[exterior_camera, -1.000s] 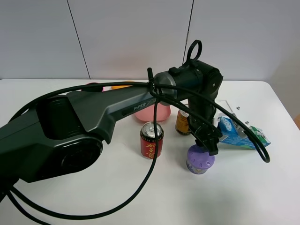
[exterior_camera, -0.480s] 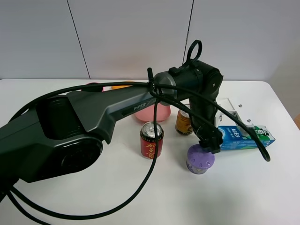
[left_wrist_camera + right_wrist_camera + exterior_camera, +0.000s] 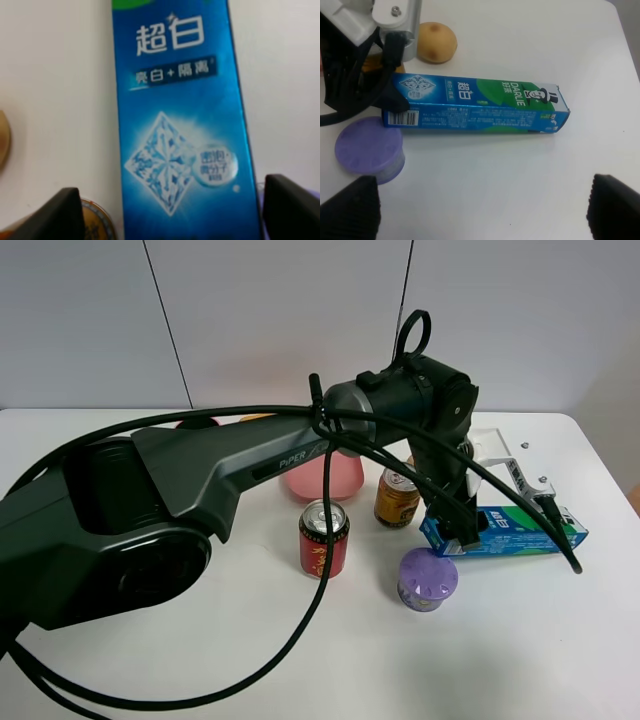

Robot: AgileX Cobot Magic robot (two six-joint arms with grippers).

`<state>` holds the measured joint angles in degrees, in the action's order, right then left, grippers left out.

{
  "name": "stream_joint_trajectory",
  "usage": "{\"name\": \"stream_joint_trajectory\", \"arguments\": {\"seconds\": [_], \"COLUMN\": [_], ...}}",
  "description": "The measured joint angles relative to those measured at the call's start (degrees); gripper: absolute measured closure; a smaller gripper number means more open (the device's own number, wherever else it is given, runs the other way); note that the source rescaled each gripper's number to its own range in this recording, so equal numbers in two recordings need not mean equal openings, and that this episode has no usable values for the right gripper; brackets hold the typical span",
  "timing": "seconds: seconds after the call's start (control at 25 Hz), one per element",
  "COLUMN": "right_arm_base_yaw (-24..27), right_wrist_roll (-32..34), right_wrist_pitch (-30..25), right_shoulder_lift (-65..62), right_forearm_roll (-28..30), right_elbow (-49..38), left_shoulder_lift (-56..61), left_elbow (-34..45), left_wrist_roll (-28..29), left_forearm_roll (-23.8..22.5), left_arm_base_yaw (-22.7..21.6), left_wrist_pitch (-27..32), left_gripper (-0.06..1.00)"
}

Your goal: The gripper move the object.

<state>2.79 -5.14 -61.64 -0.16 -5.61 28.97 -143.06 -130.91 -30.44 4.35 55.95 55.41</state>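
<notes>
The blue-and-green DARLIE toothpaste box (image 3: pixel 510 533) lies flat on the white table, right of the purple-lidded tub (image 3: pixel 427 578). My left gripper (image 3: pixel 458 532) reaches across the middle and stands over the box's left end. In the left wrist view the box (image 3: pixel 180 125) runs between the two black fingers (image 3: pixel 67 212), with a gap on each side, so the left gripper (image 3: pixel 172 190) is open. The right wrist view shows the whole box (image 3: pixel 475 106) lying a little beyond my right gripper (image 3: pixel 482 205), which is open and empty.
A red drink can (image 3: pixel 324 538), a gold can (image 3: pixel 397 497) and a pink bowl (image 3: pixel 325 478) stand left of the box. A round brown potato-like thing (image 3: pixel 436 42) lies behind the box. The tub (image 3: pixel 367 148) almost touches the box's barcode end. The table's right edge is close.
The box went from tilted and blurred to lying flat on the table. The left gripper has shifted slightly, and the box's left end now shows under it.
</notes>
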Motion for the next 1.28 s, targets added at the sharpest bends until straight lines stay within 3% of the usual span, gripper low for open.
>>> {"name": "stream_joint_trajectory", "arguments": {"seconds": [0.52, 0.84, 1.08, 1.28], "right_arm_base_yaw": [0.00, 0.00, 0.00, 0.00], "right_wrist_roll": [0.00, 0.00, 0.00, 0.00], "right_wrist_pitch": [0.00, 0.00, 0.00, 0.00], "right_shoulder_lift": [0.00, 0.00, 0.00, 0.00], "right_forearm_roll": [0.00, 0.00, 0.00, 0.00], "right_elbow": [0.00, 0.00, 0.00, 0.00], "left_shoulder_lift": [-2.15, -2.22, -2.22, -0.30], "left_elbow": [0.00, 0.00, 0.00, 0.00], "left_wrist_roll": [0.00, -0.13, 1.19, 2.19], "left_forearm_roll": [1.08, -2.88, -4.35, -5.79], "left_arm_base_yaw": [0.06, 0.06, 0.11, 1.40], "left_wrist_pitch": [-5.71, -10.72, -10.00, -3.17], "left_gripper": [0.54, 0.53, 0.53, 0.53]}}
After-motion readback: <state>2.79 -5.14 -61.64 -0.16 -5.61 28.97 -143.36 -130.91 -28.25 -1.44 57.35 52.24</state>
